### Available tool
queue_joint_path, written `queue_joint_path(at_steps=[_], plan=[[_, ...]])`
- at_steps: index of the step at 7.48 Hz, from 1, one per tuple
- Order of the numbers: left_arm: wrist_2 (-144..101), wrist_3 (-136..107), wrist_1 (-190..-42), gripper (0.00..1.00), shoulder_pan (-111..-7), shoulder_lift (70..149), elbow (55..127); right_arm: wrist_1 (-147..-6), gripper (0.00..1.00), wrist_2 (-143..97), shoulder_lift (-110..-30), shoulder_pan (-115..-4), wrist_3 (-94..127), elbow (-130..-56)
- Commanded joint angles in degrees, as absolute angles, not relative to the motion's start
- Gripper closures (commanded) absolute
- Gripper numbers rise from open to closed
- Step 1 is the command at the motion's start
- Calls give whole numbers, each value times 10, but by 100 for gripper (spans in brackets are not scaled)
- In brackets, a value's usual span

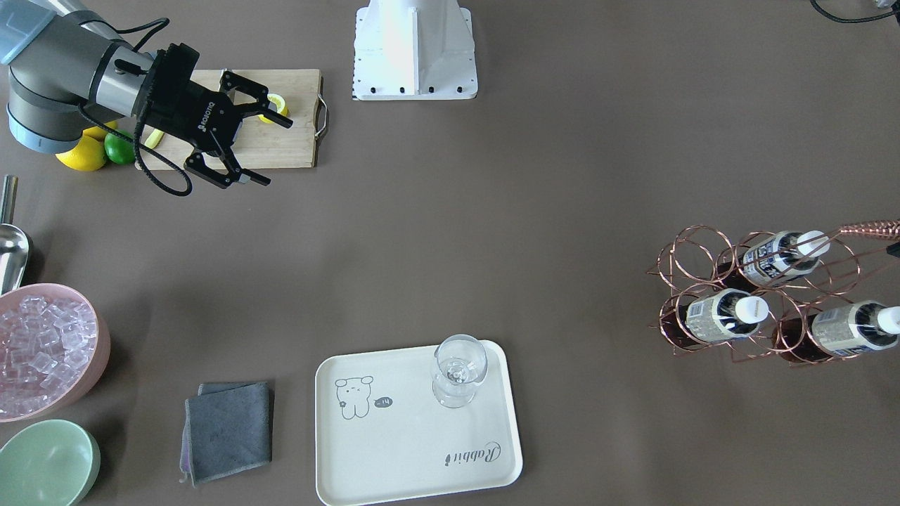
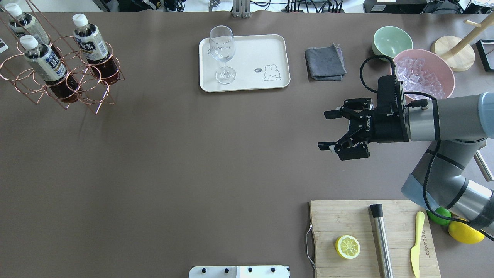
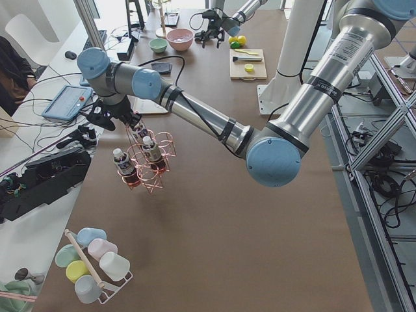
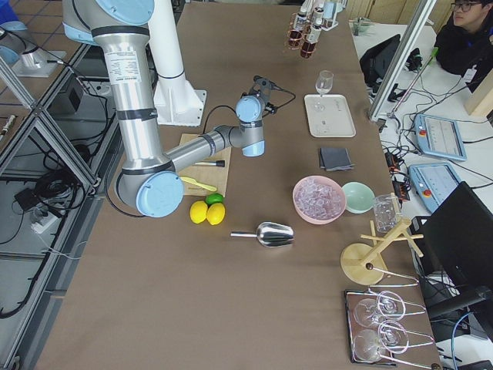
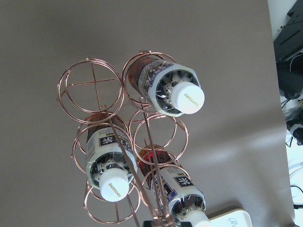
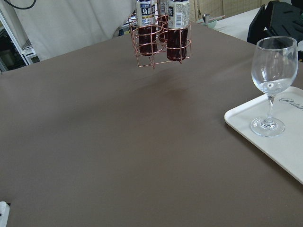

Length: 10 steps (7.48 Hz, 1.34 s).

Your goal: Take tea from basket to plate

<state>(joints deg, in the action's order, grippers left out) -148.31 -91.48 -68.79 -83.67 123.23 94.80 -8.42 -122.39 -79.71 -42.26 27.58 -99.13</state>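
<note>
The copper wire basket (image 2: pixel 77 73) is at the table's far left end and holds three tea bottles (image 2: pixel 90 38) (image 2: pixel 42 58) (image 2: pixel 23 23). In the right wrist view the basket (image 6: pixel 154 47) seems to hang a little above the table, with its shadow under it. The left wrist view looks down along the basket's handle onto the tea caps (image 5: pixel 187 98). My left gripper (image 3: pixel 107 116) is at the handle; it is shut on it. The cream plate (image 2: pixel 251 54) lies at the far middle. My right gripper (image 2: pixel 323 130) is open and empty, far from both.
A wine glass (image 2: pixel 223 50) stands on the plate's left part. A grey cloth (image 2: pixel 325 61), a green bowl (image 2: pixel 391 38) and a pink bowl of ice (image 2: pixel 424 71) lie to the right. A cutting board (image 2: pixel 347 216) with a lemon half (image 2: pixel 347 246) is near right.
</note>
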Motion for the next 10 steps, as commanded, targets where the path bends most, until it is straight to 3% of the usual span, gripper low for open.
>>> queue_joint_path(at_steps=[1, 4, 8, 10], plan=[[-1481, -1022, -686, 100, -798, 1248, 1005, -84, 0, -1242, -804, -422, 280, -991], [-1480, -1132, -725, 100, -766, 1267, 1025, -84, 0, -1247, -805, -422, 280, -990], [-1406, -1260, -734, 100, -684, 1368, 1009, -84, 0, -1270, -812, -422, 280, -990], [-1387, -1281, -733, 100, -657, 1381, 1013, -84, 0, -1280, -816, -423, 280, -990]])
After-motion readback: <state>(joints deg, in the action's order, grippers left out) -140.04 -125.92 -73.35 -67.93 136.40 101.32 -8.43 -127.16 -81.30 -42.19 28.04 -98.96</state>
